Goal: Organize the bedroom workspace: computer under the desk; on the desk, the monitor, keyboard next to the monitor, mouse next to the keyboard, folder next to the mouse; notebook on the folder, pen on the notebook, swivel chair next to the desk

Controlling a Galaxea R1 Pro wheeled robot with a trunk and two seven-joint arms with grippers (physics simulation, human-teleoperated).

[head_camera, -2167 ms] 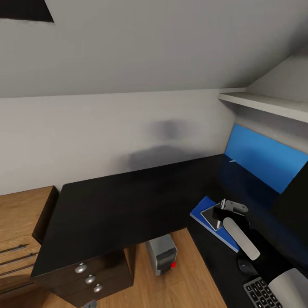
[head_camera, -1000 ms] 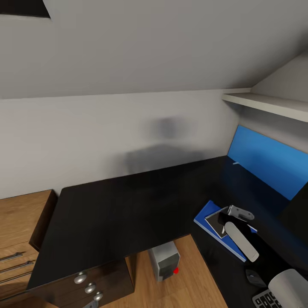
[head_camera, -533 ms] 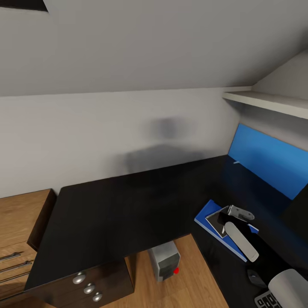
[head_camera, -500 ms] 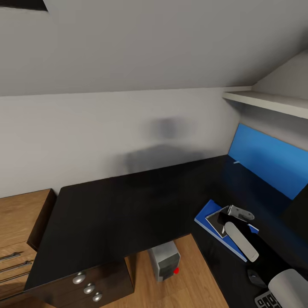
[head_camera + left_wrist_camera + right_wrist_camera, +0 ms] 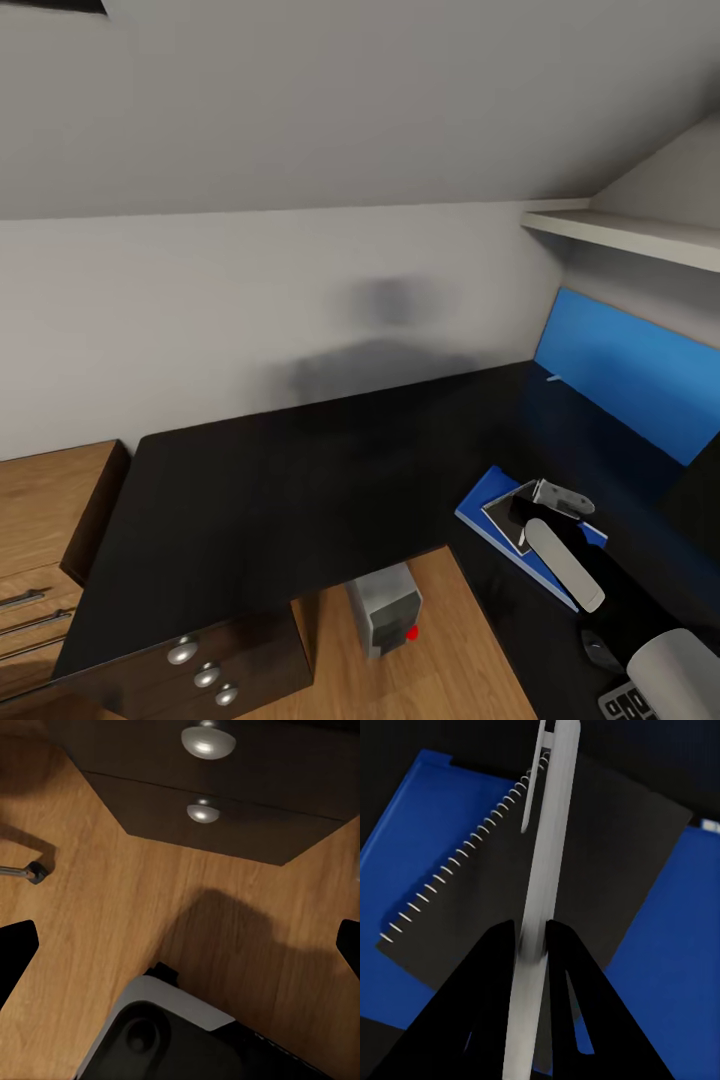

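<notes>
While the right gripper pinches the pen just above the notebook, which lies on the folder at the desk's four o'clock, only lowering and release remain. The left gripper hangs spread over the floor.

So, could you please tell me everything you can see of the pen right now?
The pen is a thin, pale white stick with a slim clip near one end, plastic by its look. The right gripper is shut on it, the two dark fingers pinching its shaft partway along. It hangs over the spiral-bound notebook, which lies on the blue folder. Whether the pen touches the notebook cannot be told.
</notes>
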